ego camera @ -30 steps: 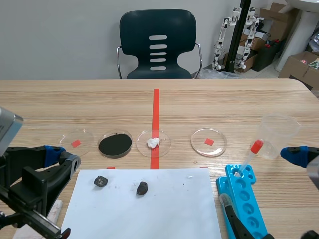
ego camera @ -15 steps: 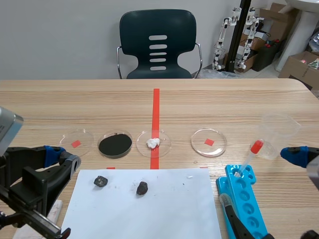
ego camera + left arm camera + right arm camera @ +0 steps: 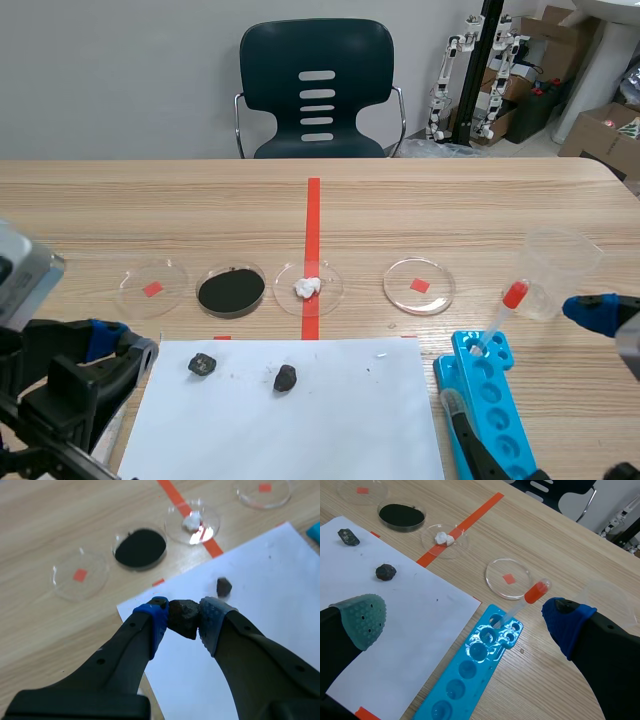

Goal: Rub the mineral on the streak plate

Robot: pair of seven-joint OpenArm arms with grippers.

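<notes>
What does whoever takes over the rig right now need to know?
Left gripper: shut, raised at the left edge of the white sheet. Its pads grip a third mineral; the scene view shows the left mineral lying on the sheet, not gripped.
Right gripper: open, holding nothing, at the blue well tray.
Second mineral: also on the sheet.
Done: mineral gripped.
Left: do the rub.
</notes>
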